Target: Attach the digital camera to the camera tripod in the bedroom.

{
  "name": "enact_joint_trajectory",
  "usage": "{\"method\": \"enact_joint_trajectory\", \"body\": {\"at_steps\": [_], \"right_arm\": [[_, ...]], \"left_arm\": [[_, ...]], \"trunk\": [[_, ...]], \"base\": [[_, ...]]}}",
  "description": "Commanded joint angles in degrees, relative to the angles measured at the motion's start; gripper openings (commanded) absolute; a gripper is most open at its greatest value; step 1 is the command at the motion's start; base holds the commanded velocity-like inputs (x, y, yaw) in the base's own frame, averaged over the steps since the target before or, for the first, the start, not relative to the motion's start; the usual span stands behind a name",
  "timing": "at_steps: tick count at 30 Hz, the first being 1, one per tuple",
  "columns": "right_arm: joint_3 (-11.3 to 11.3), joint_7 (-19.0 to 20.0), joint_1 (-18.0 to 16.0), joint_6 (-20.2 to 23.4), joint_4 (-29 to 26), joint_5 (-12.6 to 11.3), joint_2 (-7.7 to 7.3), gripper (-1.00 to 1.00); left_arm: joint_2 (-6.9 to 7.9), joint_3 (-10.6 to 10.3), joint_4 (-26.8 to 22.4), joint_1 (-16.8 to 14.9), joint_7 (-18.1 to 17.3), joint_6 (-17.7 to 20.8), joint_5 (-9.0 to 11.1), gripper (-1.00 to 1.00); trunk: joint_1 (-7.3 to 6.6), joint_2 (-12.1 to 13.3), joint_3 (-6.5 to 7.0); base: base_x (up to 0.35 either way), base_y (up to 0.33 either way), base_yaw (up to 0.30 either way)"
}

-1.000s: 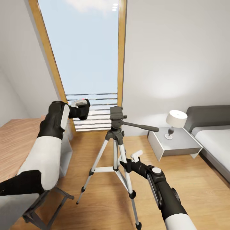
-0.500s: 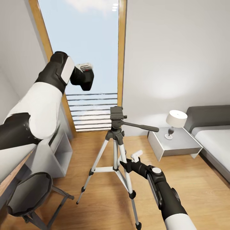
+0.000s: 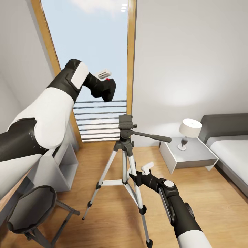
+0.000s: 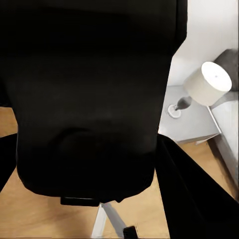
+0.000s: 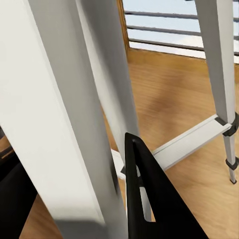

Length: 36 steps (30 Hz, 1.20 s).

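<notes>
- Head view: the left pincer [image 3: 103,82] is up high in front of the tall window [image 3: 93,51] and grips the digital camera [image 3: 105,90].
- The digital camera is black with a small red button on top. It hangs in the air, above the camera tripod [image 3: 124,151] and a little toward the left arm's side, and does not touch it.
- The camera tripod stands on the wood floor [image 3: 206,193] with its three silver legs spread. Its black head is bare, and a long black handle sticks out toward the bed [image 3: 230,151].
- The right pincer [image 3: 143,174] is low, just beside one tripod leg. Its white wrist camera points up. I cannot tell if it is wide or narrow.
- Right wrist view: the silver legs [image 5: 99,99] look very close and big.
- Left wrist view: the black camera [image 4: 94,94] is right in front, with a lamp [image 4: 206,84] on a grey bedside stand [image 4: 191,127] past it.
- A grey round stool [image 3: 31,210] stands below the left arm.
</notes>
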Motion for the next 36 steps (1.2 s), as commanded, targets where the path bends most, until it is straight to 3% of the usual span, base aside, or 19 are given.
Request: {"method": "enact_joint_trajectory", "body": {"at_steps": [1,6,22,24,26,27,30,31,35,36], "right_arm": [[-0.19,0.47,-0.02,0.34,0.02,1.16,0.04,-1.0],[-0.19,0.47,-0.02,0.34,0.02,1.18,0.04,-1.0],[-0.19,0.46,-0.02,0.34,-0.15,1.18,0.04,-1.0],[-0.19,0.46,-0.02,0.34,-0.18,1.18,0.04,-1.0],[-0.19,0.46,-0.02,0.34,-0.2,1.18,0.04,-1.0],[-0.19,0.47,-0.02,0.34,-0.22,1.18,0.04,-1.0],[-0.19,0.46,-0.02,0.34,-0.27,1.18,0.04,-1.0],[-0.19,0.46,-0.02,0.34,-0.29,1.18,0.04,-1.0],[-0.19,0.46,-0.02,0.34,-0.32,1.18,0.04,-1.0],[-0.19,0.46,-0.02,0.34,-0.32,1.18,0.04,-1.0]], "left_arm": [[-0.04,0.25,0.18,-0.08,0.2,0.21,0.67,-1.0],[-0.04,0.12,0.72,-0.08,0.57,-0.16,3.26,-1.0],[-0.04,-0.33,-0.65,-0.08,0.41,-0.36,3.51,-1.0],[0.15,-3.05,-2.07,-0.08,-8.69,-0.32,3.6,-1.0],[0.41,-6.1,-2.65,-0.08,-14.41,-0.37,3.51,-1.0],[0.74,-10.16,-3.31,-0.08,-21.16,-0.64,3.36,-1.0],[1.44,-16.92,-3.91,-0.08,-31.29,-2.1,2.88,-1.0],[2.0,-21.05,-3.89,-0.08,-36.89,-3.89,2.58,-1.0],[3.73,-26.87,-4.26,-0.08,-45.16,-8.21,2.35,-1.0],[3.99,-27.47,-4.45,-0.08,-45.97,-8.7,2.25,-1.0]], "trunk": [[0.05,-0.1,-0.13],[0.05,-0.1,-0.13],[0.05,-0.1,-0.13],[0.05,-0.1,-0.13],[0.05,-0.1,-0.13],[0.05,-0.1,-0.13],[0.05,-0.1,-0.13],[0.05,-0.1,-0.13],[0.05,-0.1,-0.13],[0.05,-0.1,-0.13]], "base": [[0.0,0.0,0.0],[0.0,0.0,0.0],[0.0,0.0,0.0],[0.0,0.0,0.0],[0.0,0.0,0.0],[0.0,0.0,0.0],[0.0,0.0,0.0],[0.0,0.0,0.0],[0.0,0.0,0.0],[0.0,0.0,0.0]]}}
